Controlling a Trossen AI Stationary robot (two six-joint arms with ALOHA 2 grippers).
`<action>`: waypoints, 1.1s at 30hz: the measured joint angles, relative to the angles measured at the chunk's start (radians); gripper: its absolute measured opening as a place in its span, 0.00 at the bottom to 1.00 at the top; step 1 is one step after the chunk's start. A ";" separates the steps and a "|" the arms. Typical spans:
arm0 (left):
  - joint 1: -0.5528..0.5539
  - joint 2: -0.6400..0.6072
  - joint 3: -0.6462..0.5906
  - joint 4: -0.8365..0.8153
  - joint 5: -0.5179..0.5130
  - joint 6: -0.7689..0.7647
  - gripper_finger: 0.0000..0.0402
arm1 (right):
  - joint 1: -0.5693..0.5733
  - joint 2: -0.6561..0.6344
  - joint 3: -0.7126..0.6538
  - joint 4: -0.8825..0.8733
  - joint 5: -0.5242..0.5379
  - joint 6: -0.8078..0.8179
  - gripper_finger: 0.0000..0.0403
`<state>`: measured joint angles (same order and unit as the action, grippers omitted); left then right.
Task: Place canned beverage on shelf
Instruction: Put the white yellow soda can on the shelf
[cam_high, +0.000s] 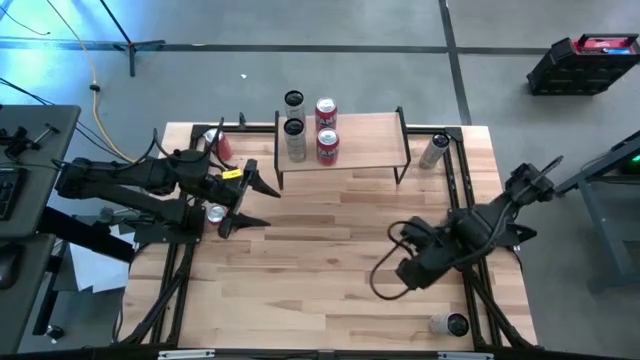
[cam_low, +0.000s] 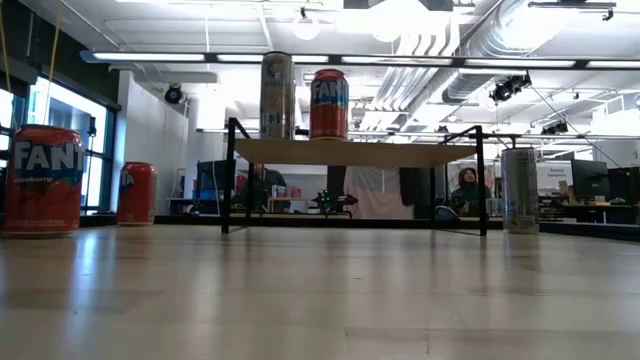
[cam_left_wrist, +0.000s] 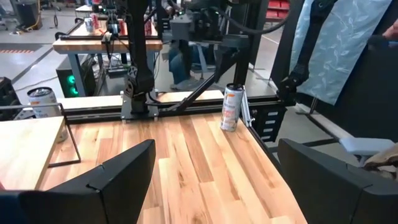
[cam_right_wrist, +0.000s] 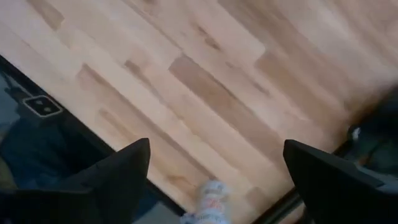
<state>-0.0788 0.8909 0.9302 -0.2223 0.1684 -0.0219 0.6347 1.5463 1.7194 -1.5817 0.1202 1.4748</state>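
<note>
The shelf (cam_high: 355, 135), a wooden plank on thin black legs, stands at the table's far middle and also shows in the low view (cam_low: 355, 152). On its left part stand two silver cans (cam_high: 294, 135) and two red cans (cam_high: 327, 145). My left gripper (cam_high: 255, 203) is open and empty, level, left of the shelf. Below its arm stands a red Fanta can (cam_high: 215, 212), which shows close in the low view (cam_low: 42, 180). My right gripper (cam_high: 408, 272) is open and empty over the table's near right part.
A red can (cam_high: 222, 145) stands at the far left. A silver can (cam_high: 434, 150) stands right of the shelf. Another silver can (cam_high: 450, 324) stands at the near right edge and shows in the left wrist view (cam_left_wrist: 232, 107). Bare table (cam_high: 320, 260) lies in the middle.
</note>
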 joint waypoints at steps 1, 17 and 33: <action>0.000 0.000 0.000 0.000 0.000 0.000 0.82 | 0.017 0.000 -0.001 0.003 -0.008 0.045 0.88; 0.000 0.000 0.000 0.002 0.000 0.000 0.82 | 0.264 0.089 -0.001 0.010 -0.188 0.502 0.88; 0.000 0.000 0.001 0.002 0.000 -0.001 0.82 | 0.417 0.096 -0.083 0.021 -0.219 0.751 0.88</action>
<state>-0.0788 0.8909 0.9310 -0.2207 0.1685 -0.0227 1.0515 1.6421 1.6360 -1.5610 -0.0991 2.2257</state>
